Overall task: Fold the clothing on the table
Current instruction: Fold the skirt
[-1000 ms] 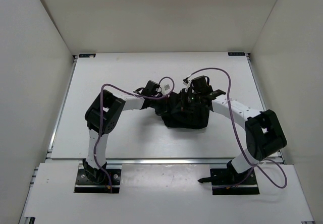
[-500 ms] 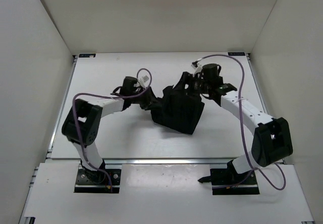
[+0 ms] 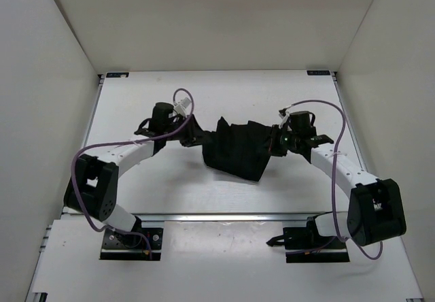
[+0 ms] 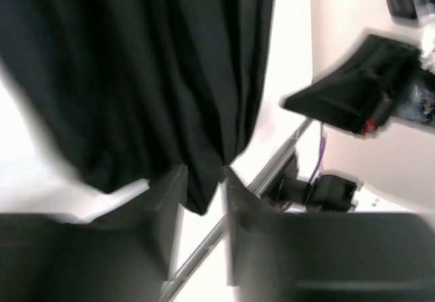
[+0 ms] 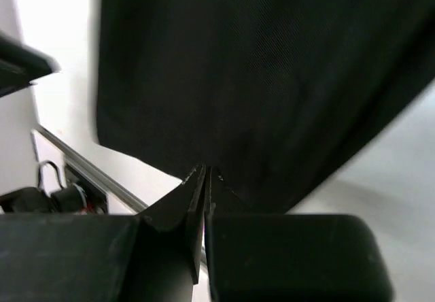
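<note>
The black clothing (image 3: 236,149) hangs above the middle of the white table (image 3: 204,98), creased, its lower corner pointing toward me. My left gripper (image 3: 192,137) is at its left end. In the left wrist view its jaws (image 4: 205,176) stand apart, and a corner of the clothing (image 4: 156,77) hangs between the fingertips without being pinched. My right gripper (image 3: 273,142) is at the right end. In the right wrist view its jaws (image 5: 206,171) are pressed together at the edge of the clothing (image 5: 258,77).
White walls enclose the table on three sides. A metal rail (image 3: 224,215) runs along the near edge, also seen as the rail (image 5: 88,169) in the right wrist view. Both arm bases (image 3: 129,241) sit below it. The right arm (image 4: 353,98) shows in the left wrist view.
Both grippers have moved outward, left and right, and the bunched clothing has been drawn out wider between them. The left jaws have opened. The right jaws opened and shut again.
</note>
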`<state>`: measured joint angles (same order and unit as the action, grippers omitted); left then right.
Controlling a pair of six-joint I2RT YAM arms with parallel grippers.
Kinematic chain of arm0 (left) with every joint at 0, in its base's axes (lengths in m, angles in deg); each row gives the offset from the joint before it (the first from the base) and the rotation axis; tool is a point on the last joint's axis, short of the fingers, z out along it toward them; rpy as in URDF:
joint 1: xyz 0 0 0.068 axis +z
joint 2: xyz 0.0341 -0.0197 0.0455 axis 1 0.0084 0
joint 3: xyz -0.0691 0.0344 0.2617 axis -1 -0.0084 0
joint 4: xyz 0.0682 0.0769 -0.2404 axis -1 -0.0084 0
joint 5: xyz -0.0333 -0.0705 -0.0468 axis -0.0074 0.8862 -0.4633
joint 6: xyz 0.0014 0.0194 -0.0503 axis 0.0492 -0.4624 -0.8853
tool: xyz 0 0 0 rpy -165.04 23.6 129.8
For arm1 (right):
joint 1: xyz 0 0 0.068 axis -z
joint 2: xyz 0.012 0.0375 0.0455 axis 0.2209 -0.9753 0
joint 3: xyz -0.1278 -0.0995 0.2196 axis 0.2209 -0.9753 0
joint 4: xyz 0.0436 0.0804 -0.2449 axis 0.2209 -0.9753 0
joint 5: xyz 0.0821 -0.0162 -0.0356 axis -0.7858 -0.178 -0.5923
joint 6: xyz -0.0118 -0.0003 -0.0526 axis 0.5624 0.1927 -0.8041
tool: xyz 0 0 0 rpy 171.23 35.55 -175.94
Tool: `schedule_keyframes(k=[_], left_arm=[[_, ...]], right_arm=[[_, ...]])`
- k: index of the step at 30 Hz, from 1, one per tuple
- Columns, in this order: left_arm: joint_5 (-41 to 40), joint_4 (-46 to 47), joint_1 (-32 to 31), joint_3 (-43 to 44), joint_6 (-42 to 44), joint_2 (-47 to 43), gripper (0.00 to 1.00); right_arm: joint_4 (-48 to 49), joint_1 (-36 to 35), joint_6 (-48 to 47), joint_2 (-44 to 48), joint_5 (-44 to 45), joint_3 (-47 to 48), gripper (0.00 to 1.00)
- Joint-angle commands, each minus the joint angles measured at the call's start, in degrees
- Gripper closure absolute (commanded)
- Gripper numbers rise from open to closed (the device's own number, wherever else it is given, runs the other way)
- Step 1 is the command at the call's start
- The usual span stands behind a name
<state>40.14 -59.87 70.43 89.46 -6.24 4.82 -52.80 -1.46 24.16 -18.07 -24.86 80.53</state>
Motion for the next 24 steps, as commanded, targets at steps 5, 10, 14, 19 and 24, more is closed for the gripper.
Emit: schedule_keyframes(k=[5, 10, 14, 19, 24], left_arm=[[-1.32, 5.97, -12.10, -0.44, -1.37, -1.16, 1.00], [-10.98, 3.62, -14.66, -3.08, 1.35, 2.97, 1.00], [-21.60, 3.35, -13.17, -6.07, 2.58, 4.82, 1.00], [-26.29, -1.29, -10.27, -0.73, 8.28, 9.03, 1.00], [-24.80, -5.52, -6.66, 5.08, 10.05, 7.73, 0.95]], right_arm=[[5.21, -1.60, -2.15, -2.46, -0.14, -3.19, 1.00], [8.73, -1.34, -3.47, -8.26, -1.72, -2.23, 1.00], [8.73, -1.51, -5.93, -12.39, -1.20, 0.67, 1.00], [5.75, 1.47, -8.47, -14.16, -3.21, 4.35, 1.00], [4.16, 4.37, -9.36, -9.51, -6.38, 9.80, 0.75]])
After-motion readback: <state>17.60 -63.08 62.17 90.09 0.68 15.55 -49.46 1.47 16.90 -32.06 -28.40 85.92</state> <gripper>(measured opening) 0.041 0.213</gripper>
